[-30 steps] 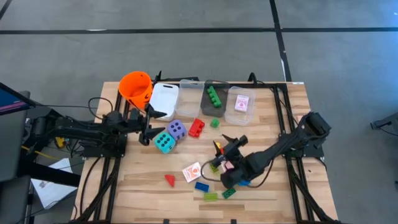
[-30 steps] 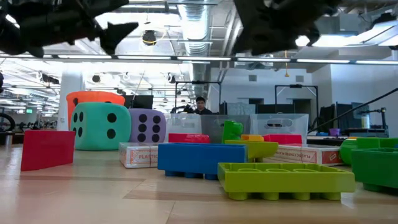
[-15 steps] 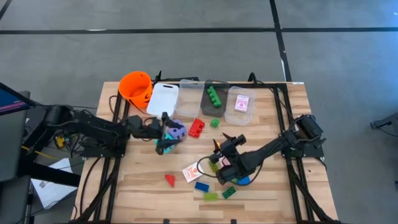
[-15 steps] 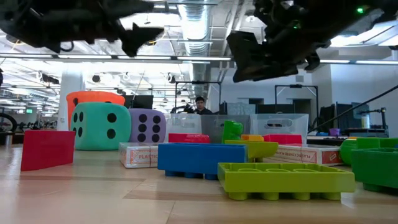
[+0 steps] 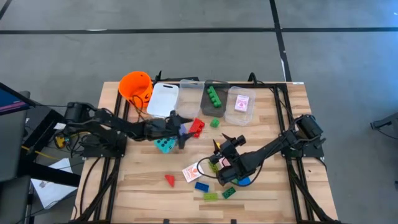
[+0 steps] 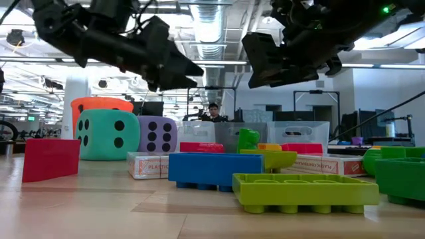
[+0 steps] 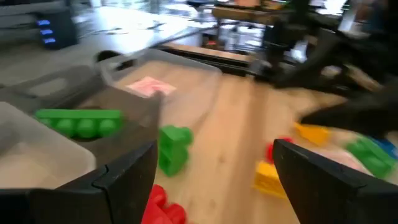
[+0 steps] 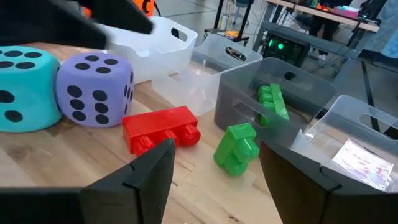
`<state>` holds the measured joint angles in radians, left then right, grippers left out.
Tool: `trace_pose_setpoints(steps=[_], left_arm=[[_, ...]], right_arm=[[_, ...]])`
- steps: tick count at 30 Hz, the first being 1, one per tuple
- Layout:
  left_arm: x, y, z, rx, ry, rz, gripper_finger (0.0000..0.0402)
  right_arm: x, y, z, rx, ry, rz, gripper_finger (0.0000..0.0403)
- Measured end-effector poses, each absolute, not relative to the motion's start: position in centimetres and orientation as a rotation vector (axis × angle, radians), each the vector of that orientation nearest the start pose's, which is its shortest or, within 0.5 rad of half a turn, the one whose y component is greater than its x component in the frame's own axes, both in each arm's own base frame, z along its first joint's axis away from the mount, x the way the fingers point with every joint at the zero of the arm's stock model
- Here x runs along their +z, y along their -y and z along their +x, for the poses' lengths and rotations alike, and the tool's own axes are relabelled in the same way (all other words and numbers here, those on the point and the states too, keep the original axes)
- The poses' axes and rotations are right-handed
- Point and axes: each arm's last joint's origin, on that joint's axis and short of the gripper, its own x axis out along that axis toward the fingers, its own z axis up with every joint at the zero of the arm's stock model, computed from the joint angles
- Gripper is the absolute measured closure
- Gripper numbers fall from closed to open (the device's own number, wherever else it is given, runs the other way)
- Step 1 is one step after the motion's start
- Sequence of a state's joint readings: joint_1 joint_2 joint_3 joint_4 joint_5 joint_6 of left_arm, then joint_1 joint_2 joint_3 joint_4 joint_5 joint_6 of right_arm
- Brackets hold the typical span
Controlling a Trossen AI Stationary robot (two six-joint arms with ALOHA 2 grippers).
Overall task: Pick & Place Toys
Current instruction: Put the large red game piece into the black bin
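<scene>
Left gripper [image 5: 184,132] hangs over mid-table with its fingers spread and empty, the purple die [image 8: 95,89] and teal die [image 5: 164,145] crowding its 7 o'clock and a knobbly red brick [image 5: 197,127] just at its 2 o'clock. Right gripper [image 5: 219,147] is parted too, nothing in it, above a clutter of small glossy bricks; the red-backed card [image 5: 191,172] lies at its 7 o'clock. At 12 o'clock runs the row of clear bins [image 5: 189,94], one holding a studded green brick [image 5: 214,96].
</scene>
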<state>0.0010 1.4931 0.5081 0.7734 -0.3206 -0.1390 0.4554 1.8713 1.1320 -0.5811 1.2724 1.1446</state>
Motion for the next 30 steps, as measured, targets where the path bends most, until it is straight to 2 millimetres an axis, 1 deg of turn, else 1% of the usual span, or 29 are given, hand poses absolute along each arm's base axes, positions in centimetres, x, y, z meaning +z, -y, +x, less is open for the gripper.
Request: trace_pose_setpoints(steps=[3, 6, 9, 12, 16, 21, 23, 25, 27, 30], left_arm=[[18.0, -1.1, 28.9, 0.382, -0.196, -0.126, 0.0092], [18.0, -1.2, 29.6, 0.431, -0.25, -0.154, 0.0092], [18.2, -1.3, 30.1, 0.494, -0.341, -0.19, 0.0092], [18.6, -1.4, 30.4, 0.561, -0.425, -0.226, 0.0092], [20.3, -1.7, 31.3, 0.622, -0.45, -0.287, 0.0092], [21.5, -2.5, 31.7, 0.669, -0.454, -0.353, 0.0092], [21.1, -2.8, 31.8, 0.685, -0.463, -0.362, 0.0092], [20.3, -3.1, 31.9, 0.698, -0.495, -0.378, 0.0092], [19.2, -3.4, 32.3, 0.69, -0.522, -0.407, 0.0092], [17.1, -3.9, 32.9, 0.664, -0.594, -0.429, 0.0092]], right_arm=[[16.1, -12.3, 31.7, -1.008, -0.344, 0.004, 0.0171], [16.1, -12.3, 31.7, -1.009, -0.348, -0.002, 0.0171], [16.1, -12.0, 31.7, -1.01, -0.373, -0.066, 0.0171], [16.5, -11.3, 31.9, -1.027, -0.387, -0.135, 0.0171], [18.1, -10.1, 32.5, -1.036, -0.437, -0.213, 0.0171], [20.6, -8.6, 32.3, -1.051, -0.455, -0.269, 0.0171], [21.6, -8.1, 32.1, -1.059, -0.456, -0.287, 0.0171], [22.1, -7.8, 32.1, -1.065, -0.458, -0.296, 0.0171], [22.2, -7.6, 32.1, -1.073, -0.457, -0.303, 0.0171], [22.3, -7.4, 32.1, -1.082, -0.455, -0.304, 0.0171]])
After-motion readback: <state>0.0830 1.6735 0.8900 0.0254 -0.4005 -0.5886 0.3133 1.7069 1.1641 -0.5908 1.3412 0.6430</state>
